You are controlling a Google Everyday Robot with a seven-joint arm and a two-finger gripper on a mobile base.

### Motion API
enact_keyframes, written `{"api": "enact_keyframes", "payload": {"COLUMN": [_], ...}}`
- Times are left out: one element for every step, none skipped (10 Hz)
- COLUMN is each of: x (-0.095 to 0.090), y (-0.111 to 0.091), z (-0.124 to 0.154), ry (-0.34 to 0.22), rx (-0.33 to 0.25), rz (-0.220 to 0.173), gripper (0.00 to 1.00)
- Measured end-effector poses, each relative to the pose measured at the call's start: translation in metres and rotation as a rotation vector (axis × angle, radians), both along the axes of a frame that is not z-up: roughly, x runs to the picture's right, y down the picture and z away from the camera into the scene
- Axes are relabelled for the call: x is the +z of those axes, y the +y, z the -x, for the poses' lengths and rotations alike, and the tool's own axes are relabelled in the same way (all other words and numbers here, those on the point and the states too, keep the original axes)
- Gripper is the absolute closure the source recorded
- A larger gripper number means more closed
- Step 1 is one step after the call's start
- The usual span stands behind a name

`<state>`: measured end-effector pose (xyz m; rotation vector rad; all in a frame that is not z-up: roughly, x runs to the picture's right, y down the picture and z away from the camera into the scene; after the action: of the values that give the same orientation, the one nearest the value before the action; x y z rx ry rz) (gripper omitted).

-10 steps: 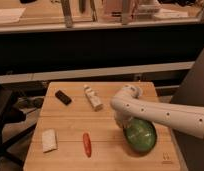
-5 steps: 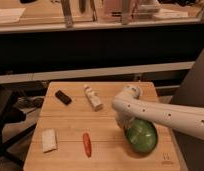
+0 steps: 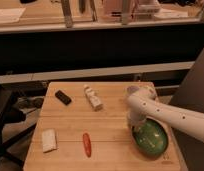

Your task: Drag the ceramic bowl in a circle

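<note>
Ceramic bowl [image 3: 152,140], jaws at its rim

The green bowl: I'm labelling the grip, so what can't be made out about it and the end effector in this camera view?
- End effector, at the left rim of the bowl: how it meets the bowl is hidden by the wrist above it.
- Bowl's upper rim: covered by the arm.
- Arm's base: cut off by the right edge of the camera view.
- Small bottle: label too small to read.
</note>
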<state>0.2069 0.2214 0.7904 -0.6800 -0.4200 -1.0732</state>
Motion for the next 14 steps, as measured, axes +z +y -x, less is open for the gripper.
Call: {"api": "enact_keyframes", "payload": {"x": [0.007,0.012,0.017,0.024,0.028,0.032,0.035,0.037,0.037,0.035,0.033,0.032,0.031,0.030], "y": [-0.009,-0.017,-0.027,-0.040,-0.049,-0.056,-0.060,-0.059,-0.057,-0.052,-0.050,-0.050,-0.049,-0.049], "z": [-0.008,-0.010,-0.008,0.001,0.013,0.032,0.049,0.074,0.091,0.112,0.131,0.138,0.145,0.145], "ry": [0.005,0.009,0.015,0.012,0.005,-0.011,-0.026,-0.053,-0.073,-0.099,-0.108,-0.103,-0.102,-0.103], "rx": [-0.004,-0.017,-0.046,-0.084,-0.111,-0.148,-0.175,-0.214,-0.239,-0.266,-0.272,-0.270,-0.267,-0.268], "rz": [0.004,0.007,0.009,0.008,0.008,0.008,0.005,0.008,0.008,0.013,0.011,0.008,0.005,0.005], "gripper": [1.00,1.00,1.00,1.00,1.00,1.00,1.00,1.00,1.00,1.00,1.00,1.00,1.00,1.00]}}
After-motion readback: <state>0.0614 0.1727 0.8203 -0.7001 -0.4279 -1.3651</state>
